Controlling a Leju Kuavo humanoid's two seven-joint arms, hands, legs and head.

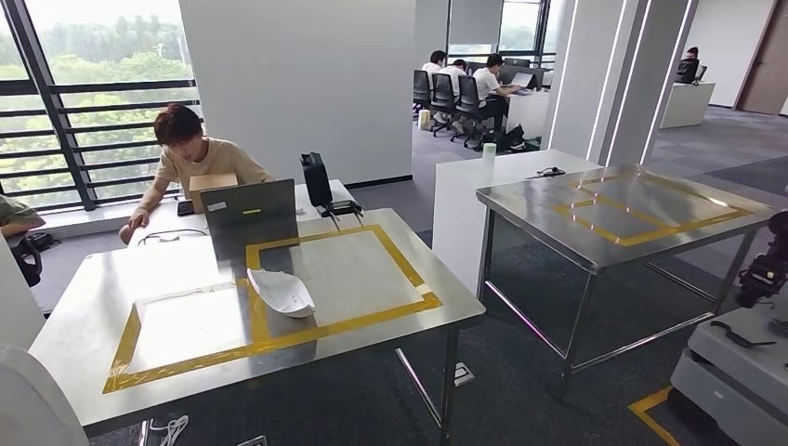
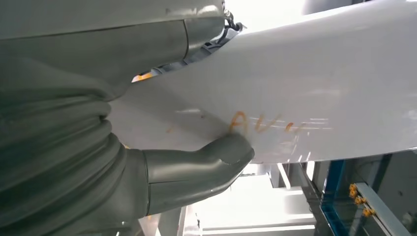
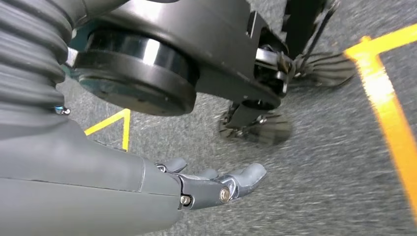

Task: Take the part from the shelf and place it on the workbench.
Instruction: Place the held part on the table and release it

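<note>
Nearest workbench (image 1: 111, 307) stands in front of me, to my left. A white part (image 1: 281, 292) lies on it near the middle, on the tape line (image 1: 254, 311) between two marked squares. Behind the part, a laptop (image 1: 249, 216) stands at the bench's far edge. A person (image 1: 193, 160) sits beyond the laptop, at a table (image 1: 167, 223) butted against the bench. A second workbench (image 1: 613, 218) stands to my right, well apart from the first. My left hand (image 2: 147, 162) holds another part (image 2: 305, 83), thumb pressed on its surface. My right hand (image 3: 216, 184) hangs over the floor (image 3: 334, 177), fingers spread, holding nothing.
</note>
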